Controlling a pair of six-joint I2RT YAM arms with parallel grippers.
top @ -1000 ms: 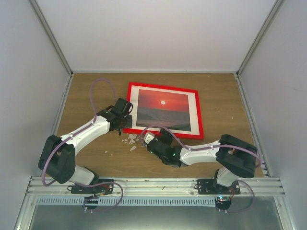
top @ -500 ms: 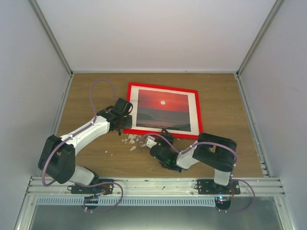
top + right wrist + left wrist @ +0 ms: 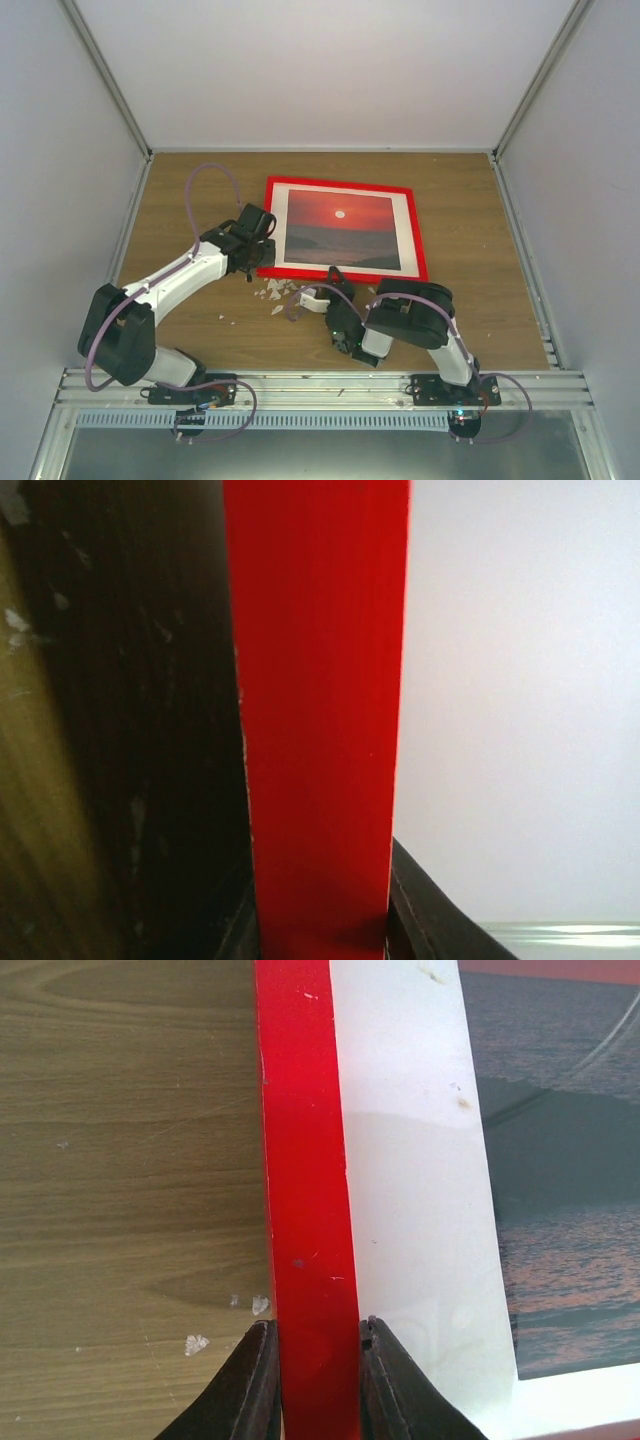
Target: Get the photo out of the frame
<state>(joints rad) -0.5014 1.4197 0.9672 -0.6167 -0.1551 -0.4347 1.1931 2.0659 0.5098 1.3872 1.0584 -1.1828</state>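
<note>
Frame (image 3: 340,184) is held up above the wood surface (image 3: 470,210), mid-field. Photo (image 3: 340,230) is inside it, behind the white mat (image 3: 410,1180). Left end effector (image 3: 262,256) is clenched on the frame's left rail near the near-left corner. In the left wrist view its fingers (image 3: 252,1385) press both sides of the red rail. Right end effector (image 3: 334,276) is at the near rail. The right wrist view is dark and tight, but it seems clamped on that rail too. White crumbs (image 3: 272,292) lie on the surface just beside the near-left corner.
</note>
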